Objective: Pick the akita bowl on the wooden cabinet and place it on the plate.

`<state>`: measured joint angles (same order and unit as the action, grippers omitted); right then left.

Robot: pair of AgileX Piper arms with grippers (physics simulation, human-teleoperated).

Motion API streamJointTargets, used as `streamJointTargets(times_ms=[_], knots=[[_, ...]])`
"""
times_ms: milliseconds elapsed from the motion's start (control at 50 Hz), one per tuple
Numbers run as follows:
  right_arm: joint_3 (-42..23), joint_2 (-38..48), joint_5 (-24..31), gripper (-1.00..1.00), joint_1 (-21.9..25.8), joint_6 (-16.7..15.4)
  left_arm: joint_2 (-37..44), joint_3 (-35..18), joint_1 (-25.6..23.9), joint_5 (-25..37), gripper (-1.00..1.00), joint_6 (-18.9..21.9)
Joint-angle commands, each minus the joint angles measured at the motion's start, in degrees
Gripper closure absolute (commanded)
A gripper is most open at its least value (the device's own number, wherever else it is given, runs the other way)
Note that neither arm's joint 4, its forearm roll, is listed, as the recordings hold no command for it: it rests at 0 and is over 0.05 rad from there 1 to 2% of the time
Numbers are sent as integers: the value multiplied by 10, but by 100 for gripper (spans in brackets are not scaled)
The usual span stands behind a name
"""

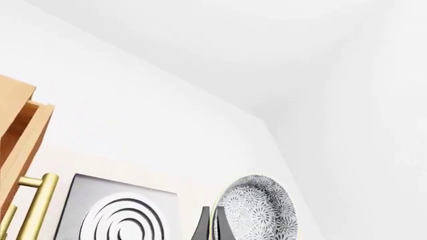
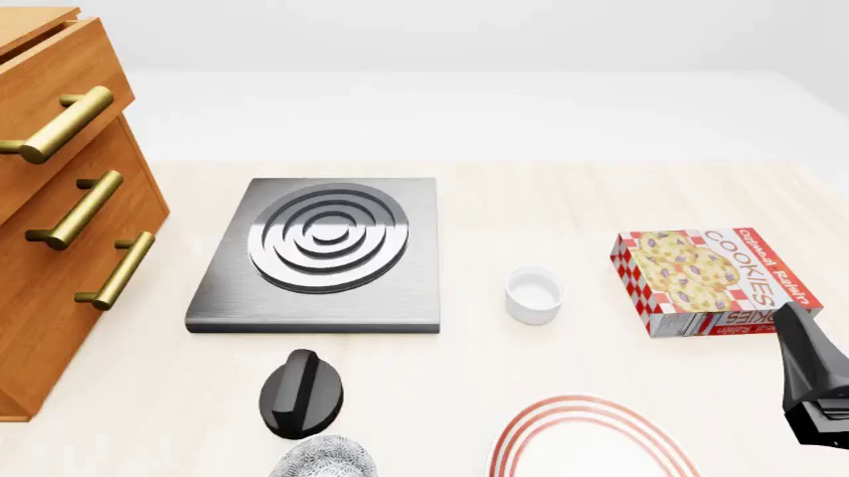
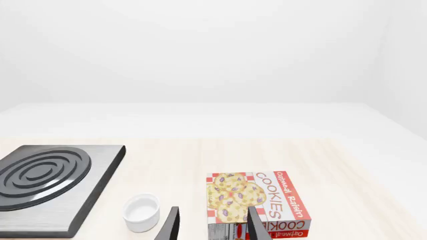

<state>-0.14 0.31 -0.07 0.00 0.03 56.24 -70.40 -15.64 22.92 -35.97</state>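
Observation:
In the left wrist view my left gripper [image 1: 212,222] is shut on the rim of the akita bowl [image 1: 259,210], white with a grey-black lacy pattern. In the front view the bowl [image 2: 325,460] shows at the bottom edge under the left arm's black wrist [image 2: 302,394], to the left of the plate [image 2: 594,437]. The plate is white with red rings and is cut off by the frame's bottom edge. The wooden cabinet [image 2: 54,209] stands far left with nothing on the part of its top that shows. My right gripper [image 3: 213,231] is open near the cookie box.
A grey stove slab [image 2: 322,253] with silver rings lies in the middle. A small plain white cup [image 2: 534,295] stands right of it. A cookie box [image 2: 703,280] lies at the right, just beyond the right arm [image 2: 812,383]. Brass handles [image 2: 74,121] jut from the cabinet.

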Motion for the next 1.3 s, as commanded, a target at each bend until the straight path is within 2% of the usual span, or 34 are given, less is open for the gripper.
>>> streamJointTargets(times_ms=[20,280,760,1300], knots=[[0,0,0,-100,0,0,-14,14,-24,-2,100,6],[0,0,0,-100,0,0,-17,23,-64,4,100,19],[0,0,0,-100,0,0,15,2,-140,6,100,39],[0,0,0,-100,0,0,35,20,-235,-12,100,40]])
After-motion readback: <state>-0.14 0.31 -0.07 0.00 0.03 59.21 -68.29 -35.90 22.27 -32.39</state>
